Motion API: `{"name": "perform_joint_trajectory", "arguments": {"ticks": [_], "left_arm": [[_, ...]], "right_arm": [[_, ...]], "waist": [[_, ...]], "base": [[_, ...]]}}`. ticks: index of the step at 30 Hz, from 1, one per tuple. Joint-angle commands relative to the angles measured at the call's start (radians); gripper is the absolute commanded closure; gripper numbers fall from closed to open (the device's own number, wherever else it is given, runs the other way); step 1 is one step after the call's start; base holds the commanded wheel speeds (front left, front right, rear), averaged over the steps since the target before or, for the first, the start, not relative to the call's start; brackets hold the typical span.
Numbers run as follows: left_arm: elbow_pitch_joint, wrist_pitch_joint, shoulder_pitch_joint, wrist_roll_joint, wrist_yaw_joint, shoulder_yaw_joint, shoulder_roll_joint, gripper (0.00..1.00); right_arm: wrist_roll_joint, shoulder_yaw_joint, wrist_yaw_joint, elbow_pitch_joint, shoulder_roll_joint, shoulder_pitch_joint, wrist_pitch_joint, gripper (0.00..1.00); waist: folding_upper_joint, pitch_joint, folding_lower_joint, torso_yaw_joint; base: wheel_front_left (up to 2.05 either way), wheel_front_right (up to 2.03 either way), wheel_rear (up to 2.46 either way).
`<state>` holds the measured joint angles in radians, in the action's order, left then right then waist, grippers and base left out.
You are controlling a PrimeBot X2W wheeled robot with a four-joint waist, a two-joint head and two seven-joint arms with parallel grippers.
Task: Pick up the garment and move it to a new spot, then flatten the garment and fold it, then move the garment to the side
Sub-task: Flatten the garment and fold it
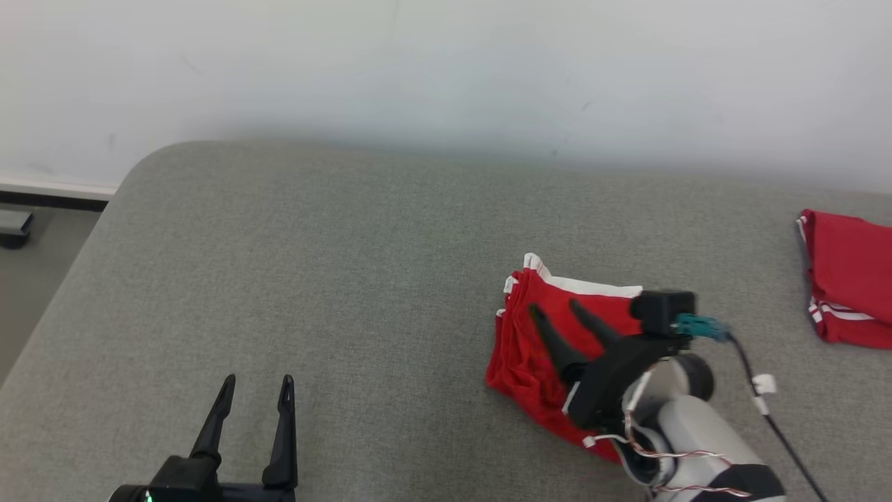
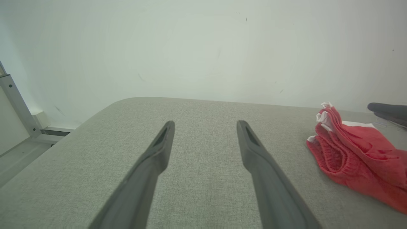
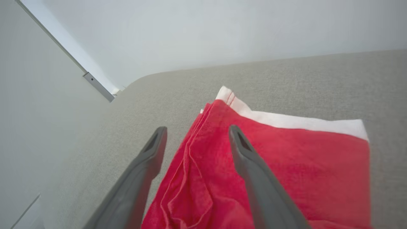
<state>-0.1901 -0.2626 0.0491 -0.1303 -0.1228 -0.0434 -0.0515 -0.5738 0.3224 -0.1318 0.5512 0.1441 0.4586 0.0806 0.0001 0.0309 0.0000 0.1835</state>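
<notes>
The garment (image 1: 536, 348) is red with a white hem, folded into a small stack on the grey padded table (image 1: 334, 279). It shows at the right in the left wrist view (image 2: 356, 156) and fills the lower middle of the right wrist view (image 3: 286, 165). My right gripper (image 1: 555, 309) hovers well above the garment, open, its two dark fingers spread with nothing between them; in its own view (image 3: 196, 132) the fingers straddle the stack's left folded edge. My left gripper (image 1: 256, 383) stands open near the table's front left, well away from the garment, and empty (image 2: 206, 124).
A second red garment with white stripes (image 1: 847, 279) lies at the table's far right edge. A white wall (image 1: 446, 70) rises behind the table. The table's rounded left corner drops to the floor (image 1: 35, 279). A black cable (image 1: 780, 418) trails from my right wrist.
</notes>
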Motion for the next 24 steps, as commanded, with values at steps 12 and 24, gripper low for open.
{"name": "perform_joint_trajectory", "arguments": {"ticks": [12,24], "left_arm": [[0.024,-0.003,-0.05,0.02,-0.001,0.035,0.002,0.0],[0.038,-0.003,-0.046,0.042,-0.005,0.049,-0.002,0.0]], "right_arm": [[0.027,-0.111,0.003,-0.135,0.122,-0.142,-0.152,0.0],[0.146,-0.147,0.003,-0.121,0.14,-0.232,-0.256,1.0]], "waist": [[-0.0001,-0.022,0.0,-0.053],[-0.0001,-0.013,0.0,-0.048]], "base": [[0.0,0.0,0.0],[0.0,0.0,0.0]]}}
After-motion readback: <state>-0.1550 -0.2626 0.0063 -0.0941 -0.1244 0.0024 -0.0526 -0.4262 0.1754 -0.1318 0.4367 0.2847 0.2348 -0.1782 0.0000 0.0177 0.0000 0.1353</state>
